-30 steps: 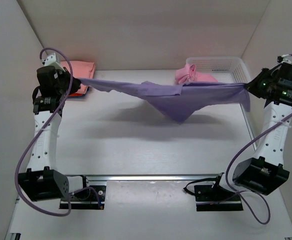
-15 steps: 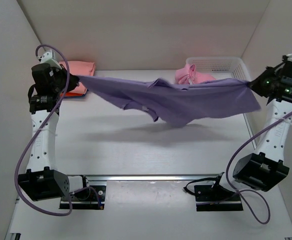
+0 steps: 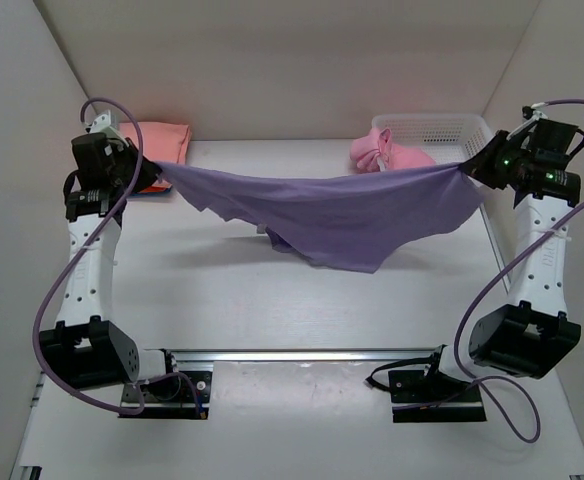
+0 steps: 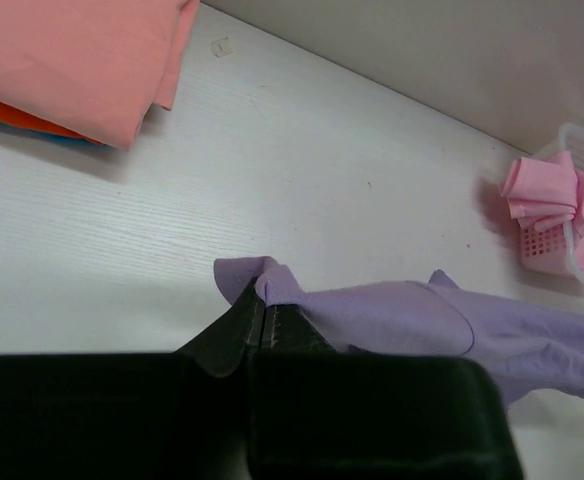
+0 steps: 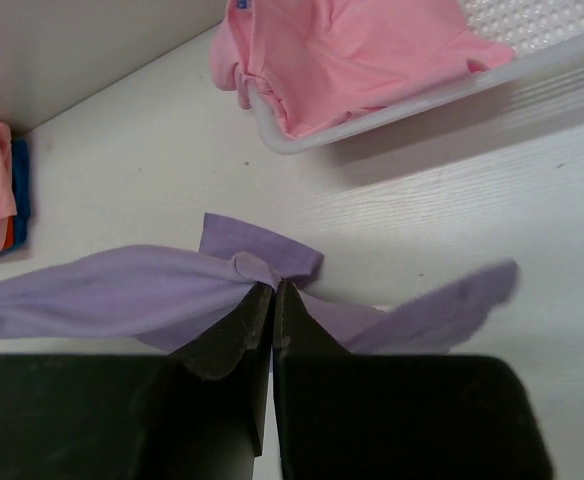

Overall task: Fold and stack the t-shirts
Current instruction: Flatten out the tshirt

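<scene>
The lavender-purple t-shirt (image 3: 332, 210) hangs stretched in the air between my two grippers, sagging in the middle above the table. My left gripper (image 3: 150, 165) is shut on its left corner (image 4: 272, 285). My right gripper (image 3: 469, 168) is shut on its right corner (image 5: 257, 265). A folded salmon-pink t-shirt (image 3: 160, 137) lies at the back left on top of an orange one (image 4: 12, 115) and a blue one (image 5: 22, 195). A light pink t-shirt (image 3: 382, 150) lies crumpled in the white basket (image 3: 442, 128).
The white mesh basket stands at the back right, close to my right gripper. White walls close in the table on the left, back and right. A metal rail (image 3: 302, 355) with the arm bases runs along the near edge.
The lavender shirt was flicked up and spread wider, then came down; it now hangs more opened out. Both grippers shifted slightly, keeping their hold.
</scene>
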Tool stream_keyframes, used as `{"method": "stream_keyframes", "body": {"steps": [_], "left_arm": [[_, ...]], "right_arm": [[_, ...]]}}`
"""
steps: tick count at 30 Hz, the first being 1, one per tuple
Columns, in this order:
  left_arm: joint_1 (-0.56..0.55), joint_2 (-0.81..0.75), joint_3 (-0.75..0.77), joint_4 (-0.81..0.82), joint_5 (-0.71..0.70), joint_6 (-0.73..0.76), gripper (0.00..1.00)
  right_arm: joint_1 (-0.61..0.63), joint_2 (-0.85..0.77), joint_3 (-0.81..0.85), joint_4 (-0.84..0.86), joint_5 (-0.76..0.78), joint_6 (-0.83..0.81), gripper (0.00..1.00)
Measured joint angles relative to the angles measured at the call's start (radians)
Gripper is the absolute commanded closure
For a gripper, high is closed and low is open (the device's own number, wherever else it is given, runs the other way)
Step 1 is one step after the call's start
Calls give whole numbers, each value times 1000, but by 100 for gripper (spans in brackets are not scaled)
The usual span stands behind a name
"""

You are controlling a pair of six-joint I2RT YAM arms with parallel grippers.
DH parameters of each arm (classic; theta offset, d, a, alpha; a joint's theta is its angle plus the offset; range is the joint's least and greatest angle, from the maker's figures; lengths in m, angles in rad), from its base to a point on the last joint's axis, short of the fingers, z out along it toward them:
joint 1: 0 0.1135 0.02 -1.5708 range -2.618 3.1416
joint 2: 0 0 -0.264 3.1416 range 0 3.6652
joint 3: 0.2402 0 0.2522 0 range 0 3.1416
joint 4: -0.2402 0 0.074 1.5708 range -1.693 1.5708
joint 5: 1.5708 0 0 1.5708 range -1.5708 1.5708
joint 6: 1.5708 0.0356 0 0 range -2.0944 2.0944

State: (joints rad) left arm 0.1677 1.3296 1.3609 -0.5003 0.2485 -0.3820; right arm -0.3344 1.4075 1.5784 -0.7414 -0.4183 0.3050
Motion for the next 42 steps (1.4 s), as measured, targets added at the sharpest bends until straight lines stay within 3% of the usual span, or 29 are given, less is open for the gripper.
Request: {"method": "stream_keyframes", "body": {"steps": [7,13,16,18,20,25,30,36,42], "left_arm": [[1,20,-3,8,44,-18,100],[14,283,200,74,186,-99,100],[38,338,281,89,193,-114,100],[45,314,307,92,176,-108,100],[44,231,242,154,160,-103,100],[43,-93,-146,273,147,-105,100],[42,-175,-378,223,61,-73,100],[37,-161,-306,97,-24,-71,100],[27,-79,-71,147,34,-83,100]], "right_arm": [[48,-6,-6,17,-19,-23,100],[168,247,337,-46,13,-42,100],[172,311,449,-37,50,-43,99],[166,273,432,-25,69,-42,100],[156,195,357,15,71,-43,100],[130,-61,35,67,68,-62,100],[132,-179,-220,-18,95,-110,100],[138,-250,-220,-98,87,-132,100],[155,-214,-12,-49,47,-126,100]]}}
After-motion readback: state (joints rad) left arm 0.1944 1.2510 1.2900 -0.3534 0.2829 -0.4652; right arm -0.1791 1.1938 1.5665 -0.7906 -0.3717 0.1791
